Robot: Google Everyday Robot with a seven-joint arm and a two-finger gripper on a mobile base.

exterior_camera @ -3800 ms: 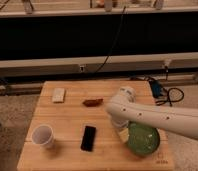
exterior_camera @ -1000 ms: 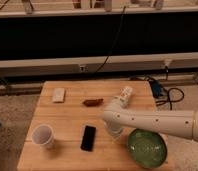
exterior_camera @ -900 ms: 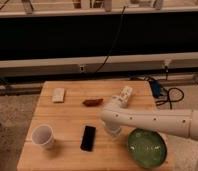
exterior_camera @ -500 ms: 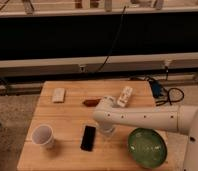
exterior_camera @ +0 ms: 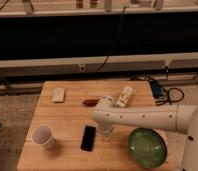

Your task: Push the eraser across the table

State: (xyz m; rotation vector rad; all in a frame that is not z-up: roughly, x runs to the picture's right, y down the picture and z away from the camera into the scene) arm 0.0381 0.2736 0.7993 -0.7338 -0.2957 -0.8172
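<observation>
The eraser, a flat black block, lies near the front of the light-wood table, a little left of the middle. My white arm reaches in from the right across the table. The gripper hangs below the arm's end, just right of the eraser and close to it. I cannot tell whether it touches the eraser.
A white cup stands at the front left. A green bowl sits at the front right. A small beige block, a reddish-brown oblong item and a white elongated object lie along the back. Cables lie on the floor at right.
My arm has swung left from over the green bowl, which now shows in full. The gripper now hangs beside the eraser. The eraser has not moved.
</observation>
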